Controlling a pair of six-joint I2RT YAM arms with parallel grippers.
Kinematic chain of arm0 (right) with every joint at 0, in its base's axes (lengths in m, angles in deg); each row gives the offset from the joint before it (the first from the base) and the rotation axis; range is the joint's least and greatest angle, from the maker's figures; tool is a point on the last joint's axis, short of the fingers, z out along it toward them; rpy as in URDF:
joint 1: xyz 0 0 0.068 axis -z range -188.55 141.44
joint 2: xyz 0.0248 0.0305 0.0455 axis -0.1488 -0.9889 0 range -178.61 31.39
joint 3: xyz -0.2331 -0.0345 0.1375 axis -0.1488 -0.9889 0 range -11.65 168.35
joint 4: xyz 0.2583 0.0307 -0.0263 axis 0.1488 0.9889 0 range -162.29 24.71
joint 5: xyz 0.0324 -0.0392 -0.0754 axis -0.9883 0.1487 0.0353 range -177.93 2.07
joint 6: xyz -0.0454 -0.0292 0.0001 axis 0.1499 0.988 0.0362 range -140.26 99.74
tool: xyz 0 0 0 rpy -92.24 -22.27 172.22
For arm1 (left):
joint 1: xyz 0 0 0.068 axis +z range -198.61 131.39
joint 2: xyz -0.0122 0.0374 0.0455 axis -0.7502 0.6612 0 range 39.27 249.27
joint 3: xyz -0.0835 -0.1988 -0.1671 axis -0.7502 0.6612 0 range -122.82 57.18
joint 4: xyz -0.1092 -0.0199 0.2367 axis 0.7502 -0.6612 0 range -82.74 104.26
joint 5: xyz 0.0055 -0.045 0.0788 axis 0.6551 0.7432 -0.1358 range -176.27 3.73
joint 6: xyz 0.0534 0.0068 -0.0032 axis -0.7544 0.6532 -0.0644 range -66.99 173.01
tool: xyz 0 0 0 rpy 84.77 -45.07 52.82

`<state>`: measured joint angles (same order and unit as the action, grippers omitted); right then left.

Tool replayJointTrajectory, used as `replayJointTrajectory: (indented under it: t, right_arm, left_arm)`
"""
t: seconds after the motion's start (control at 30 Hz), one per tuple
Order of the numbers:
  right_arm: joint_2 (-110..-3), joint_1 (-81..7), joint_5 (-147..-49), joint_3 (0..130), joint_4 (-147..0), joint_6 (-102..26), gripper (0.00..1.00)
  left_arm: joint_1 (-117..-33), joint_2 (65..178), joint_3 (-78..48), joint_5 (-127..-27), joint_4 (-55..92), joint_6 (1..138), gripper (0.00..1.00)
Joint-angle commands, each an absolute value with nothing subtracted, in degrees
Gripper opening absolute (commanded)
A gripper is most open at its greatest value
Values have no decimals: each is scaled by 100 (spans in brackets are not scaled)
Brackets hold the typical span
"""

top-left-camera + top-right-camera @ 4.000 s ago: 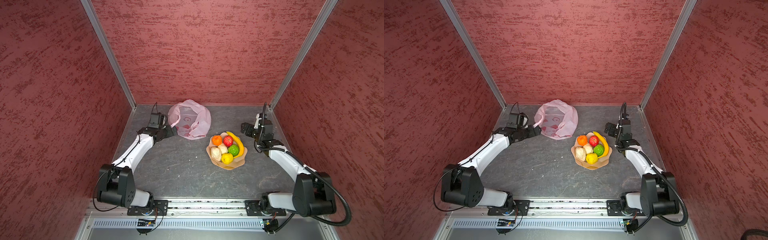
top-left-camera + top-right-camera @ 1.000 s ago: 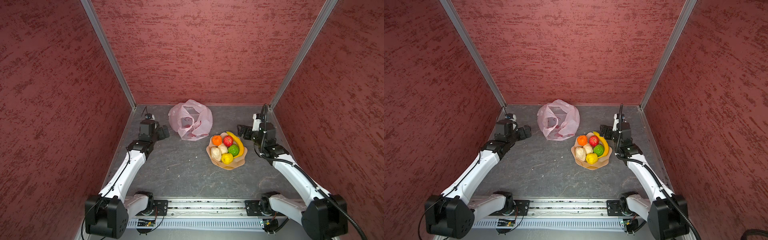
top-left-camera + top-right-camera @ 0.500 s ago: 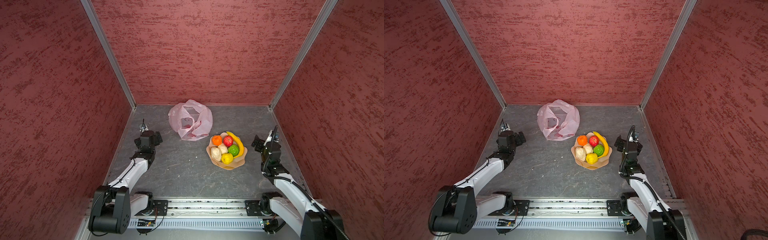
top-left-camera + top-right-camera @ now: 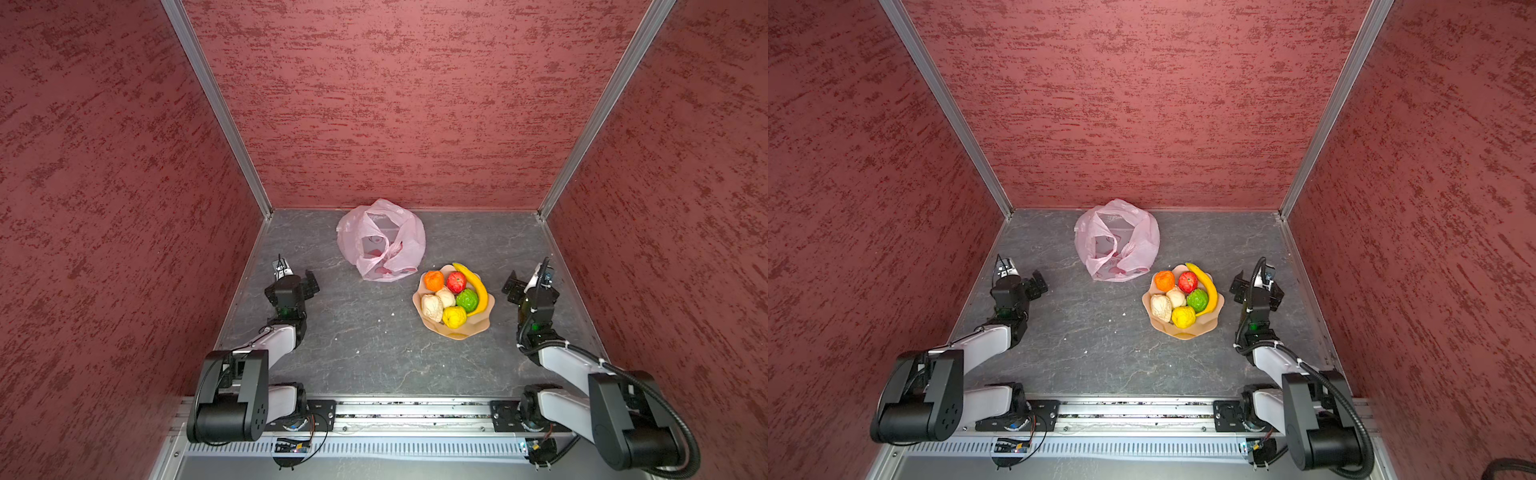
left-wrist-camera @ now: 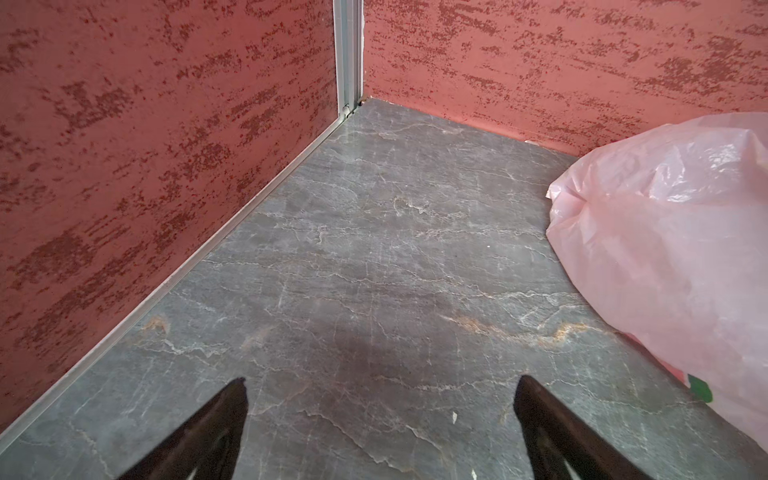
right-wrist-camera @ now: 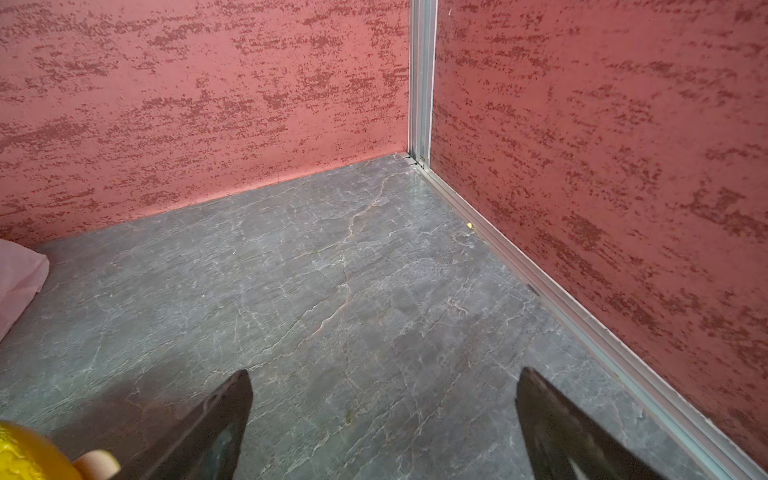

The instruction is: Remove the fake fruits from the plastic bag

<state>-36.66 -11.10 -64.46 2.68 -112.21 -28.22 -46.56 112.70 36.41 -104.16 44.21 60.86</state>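
Left gripper [image 5: 381, 379] wide, empty, at left; right gripper [image 6: 384, 371] wide, empty, right of plate [image 4: 457, 332]. Fruits [image 4: 453, 295] heaped on plate; bag [image 4: 380, 241] far centre.

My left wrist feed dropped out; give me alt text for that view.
The open left end effector, holding nothing, points at bare grey table; the crinkly pale-pink plastic bag sits to one side, red speckled walls behind.

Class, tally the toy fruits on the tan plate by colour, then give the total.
Yellow: 2, banana and bumpy fruit
Cream-white fruits: 2
Orange fruit: 1
Red fruit: 1
Green fruit: 1
Total: 7, all on the plate
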Motion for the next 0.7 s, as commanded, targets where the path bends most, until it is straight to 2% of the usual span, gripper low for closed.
replayJointTrajectory:
  t: [0.0,0.37,0.67]
  right_arm:
    - [-3983,-1073,-6336,213,-12169,-2633,99]
    - [-4413,-1054,-6505,293,-12777,-2453,99]
    - [-4685,-1025,-6644,192,-13408,-2336,99]
  left_arm:
    - [-4562,11335,3695,-10062,5192,5995,100]
    - [-4426,11986,3881,-9535,6426,6041,100]
    - [-4490,12097,3791,-9141,6383,5809,100]
